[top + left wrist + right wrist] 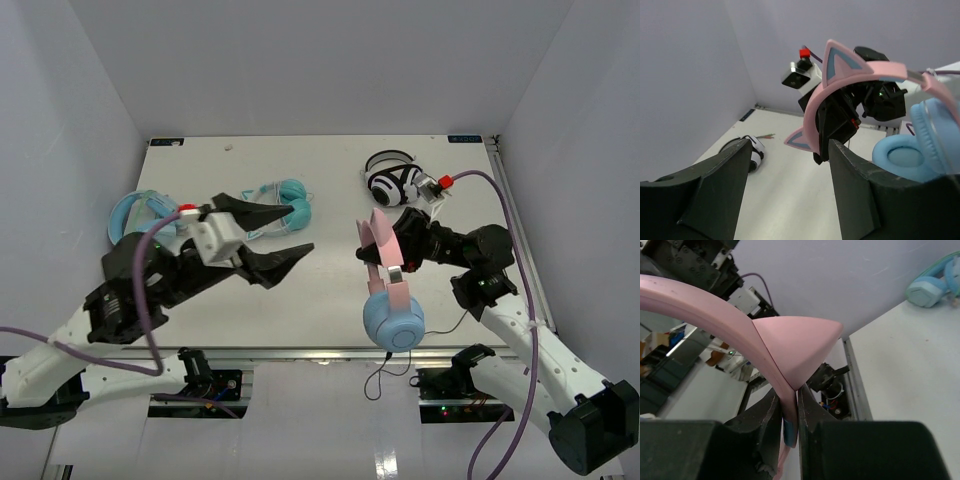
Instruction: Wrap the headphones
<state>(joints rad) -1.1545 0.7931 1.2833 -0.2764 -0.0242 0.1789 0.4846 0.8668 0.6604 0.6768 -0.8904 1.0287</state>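
Bright, even light, faint shadows (right end effector point(789, 412) dark, soft-edged).

A robot lab cell: plain white walls point(300, 60) enclose a white table point(330, 165).

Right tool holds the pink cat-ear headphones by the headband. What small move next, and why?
Probably move the open left tool toward the pink headband and grip it, to take the headphones over from the right tool. The right tool is shut on the headband of the pink cat-ear headphones with light blue ear cups, holding them raised, while the cable dangles loose past the near table edge, unwrapped.
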